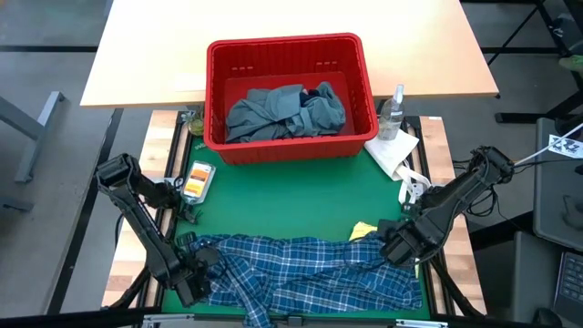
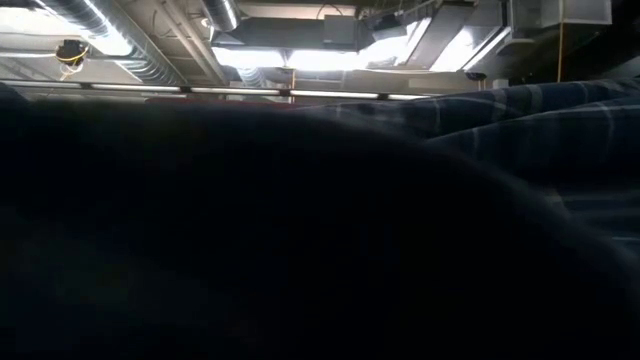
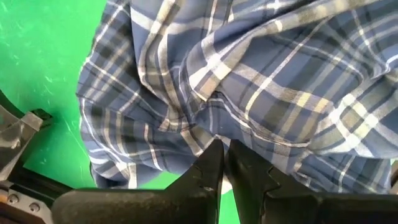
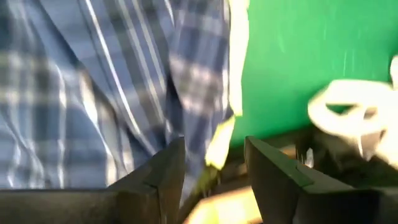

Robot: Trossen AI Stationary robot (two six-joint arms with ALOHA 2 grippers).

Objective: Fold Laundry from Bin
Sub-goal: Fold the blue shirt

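The blue-white plaid shirt (image 1: 310,269) lies spread along the near edge of the green mat (image 1: 301,196). It also hangs in front of the low view (image 2: 560,130). My left gripper (image 1: 196,273) is shut on the shirt's left end, pointing down. My right gripper (image 1: 401,244) stands open over the shirt's right end. The shirt's edge and a strip of the small yellow garment (image 4: 219,140) show between its fingers (image 4: 214,165). The yellow garment (image 1: 363,230) peeks out from under the shirt. The red bin (image 1: 290,96) at the far side holds a grey-blue garment (image 1: 278,114). My left gripper pinches a bunched fold of the plaid shirt (image 3: 211,127) between its two shut fingertips, coming from above and pointing down. Creases in the cloth run together toward the fingertips. The rest of the shirt lies on the mat. How many layers are caught cannot be told.
A clear spray bottle (image 1: 393,111) and a white paper towel (image 1: 393,150) sit right of the bin. An orange packet (image 1: 198,179) lies at the mat's left edge and a white object (image 1: 414,189) at its right edge. A wooden table (image 1: 146,46) lies behind.
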